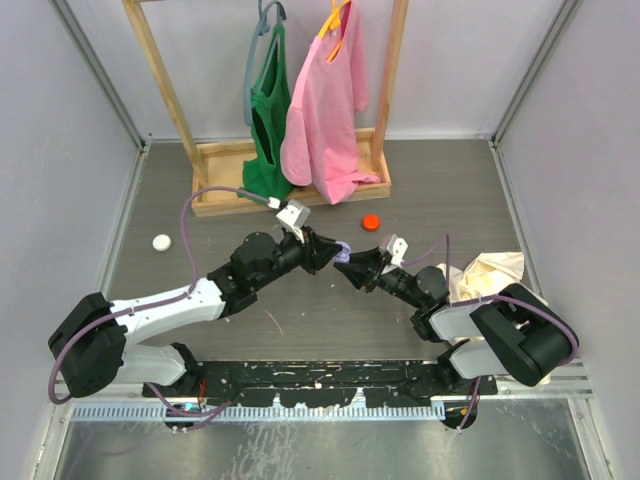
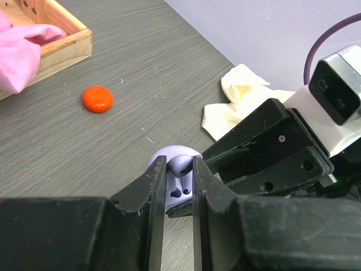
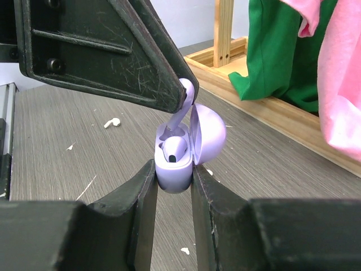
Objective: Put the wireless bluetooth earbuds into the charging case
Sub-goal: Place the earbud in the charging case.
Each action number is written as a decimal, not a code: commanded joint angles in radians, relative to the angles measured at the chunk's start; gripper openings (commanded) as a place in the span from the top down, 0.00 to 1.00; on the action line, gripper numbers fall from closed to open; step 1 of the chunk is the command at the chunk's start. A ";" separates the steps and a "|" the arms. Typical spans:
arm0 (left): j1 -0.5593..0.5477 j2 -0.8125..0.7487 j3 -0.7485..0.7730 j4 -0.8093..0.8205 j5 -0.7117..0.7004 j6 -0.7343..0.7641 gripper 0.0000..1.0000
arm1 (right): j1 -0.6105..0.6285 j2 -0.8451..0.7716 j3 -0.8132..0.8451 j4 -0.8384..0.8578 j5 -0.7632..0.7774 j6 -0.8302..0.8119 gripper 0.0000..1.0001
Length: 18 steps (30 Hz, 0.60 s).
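Gripping one open case [image 3: 172,176], right pincer [image 3: 173,168], left pincer [image 2: 179,164] pinching earbud [image 2: 182,167], second earbud [image 3: 174,148] seated

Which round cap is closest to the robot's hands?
The red cap, lying just beyond where the left gripper and right gripper meet. The white cap sits far off to the left.

lavender charging case [image 3: 174,169], upright, lid open, one earbud [image 3: 174,148] seated inside, second earbud [image 3: 180,113] tilted just above
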 commanded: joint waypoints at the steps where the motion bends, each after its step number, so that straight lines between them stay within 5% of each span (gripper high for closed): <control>1: -0.007 -0.003 -0.001 0.108 -0.006 0.001 0.79 | 0.005 -0.026 -0.004 0.093 0.008 -0.001 0.99; 18: -0.024 -0.006 -0.040 0.107 -0.022 0.000 0.79 | 0.006 -0.026 -0.007 0.095 0.020 -0.006 0.99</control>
